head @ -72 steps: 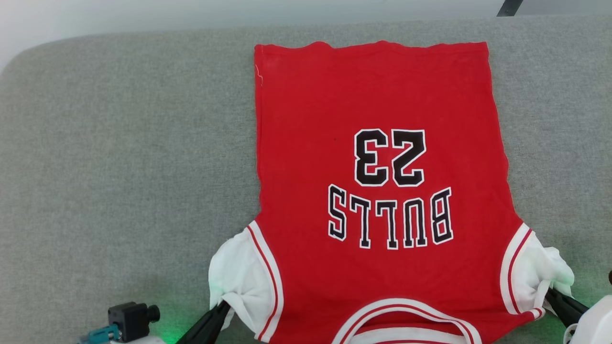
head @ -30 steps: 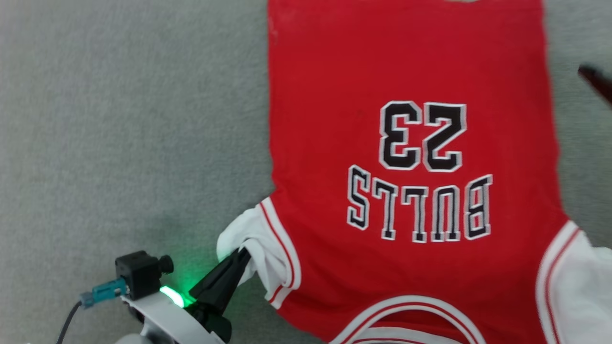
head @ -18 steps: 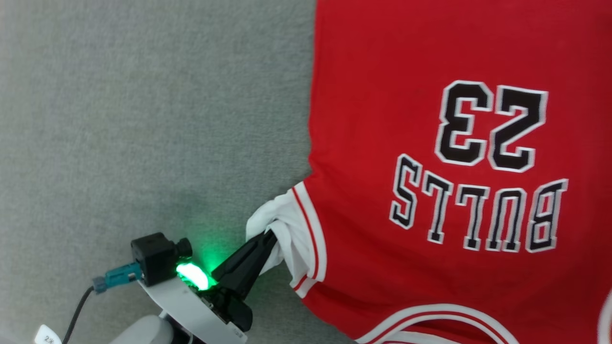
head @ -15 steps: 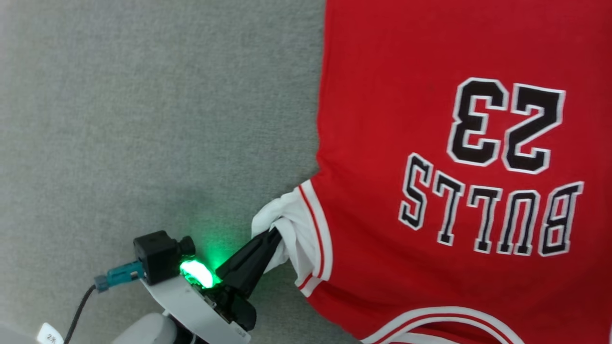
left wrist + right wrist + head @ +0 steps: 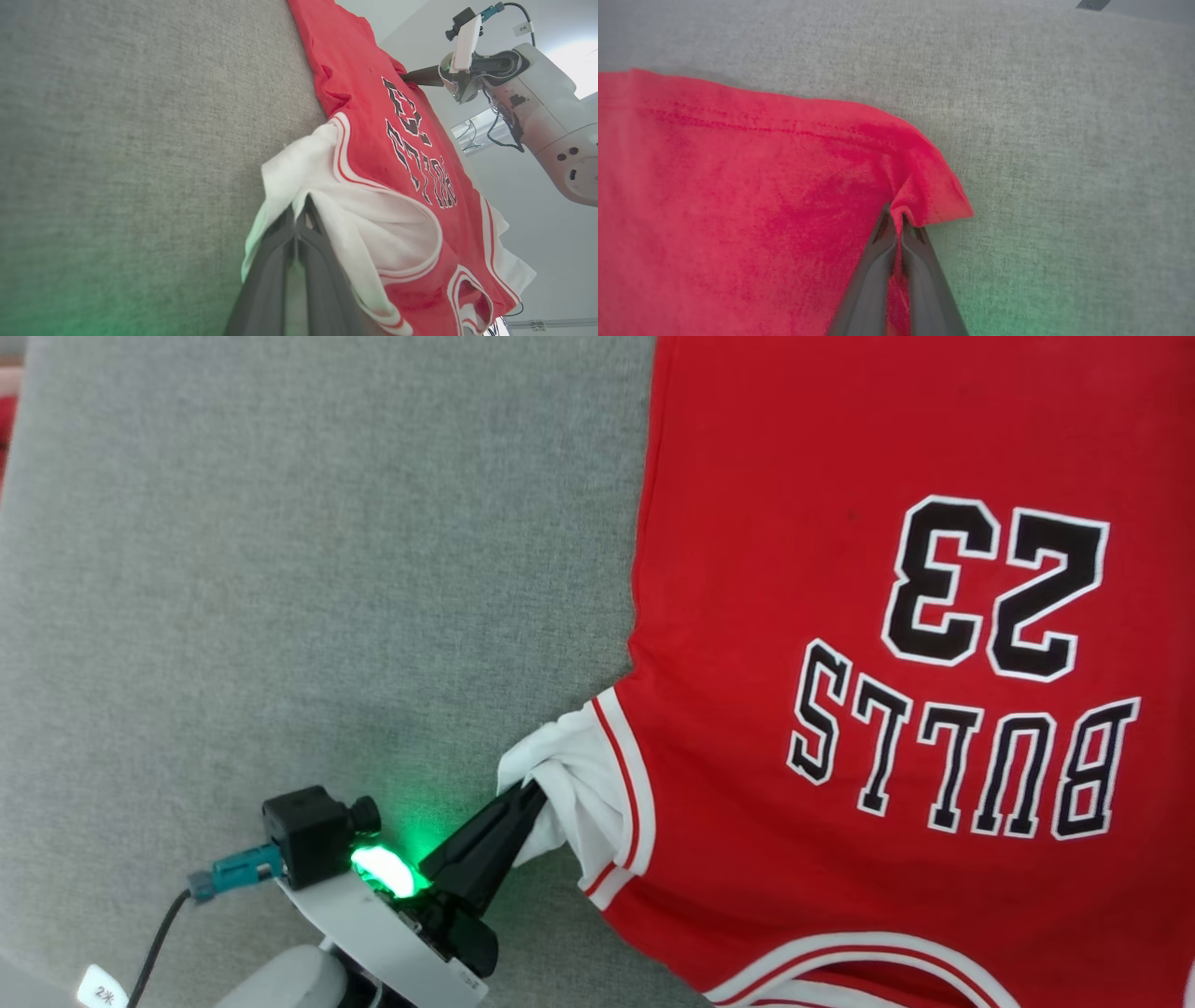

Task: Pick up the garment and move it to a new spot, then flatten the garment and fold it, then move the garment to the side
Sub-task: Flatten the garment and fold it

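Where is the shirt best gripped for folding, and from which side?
Likely at loose ends of the shirt, from outside the edge: the bunched white sleeve, where the left gripper is shut, and the raised hem corner, where the right gripper is shut. The flat middle gives nothing to pinch.

The garment (image 5: 840, 616) runs past the far, right and near edges of the head view, cutting off its hem, right sleeve and most of its collar trim. The tips of the left gripper (image 5: 530, 791) are buried in the bunched white sleeve (image 5: 574, 775), and those of the right gripper (image 5: 895, 211) are buried under a red corner fold. The print on the cable tag (image 5: 101, 991) is too small to read.
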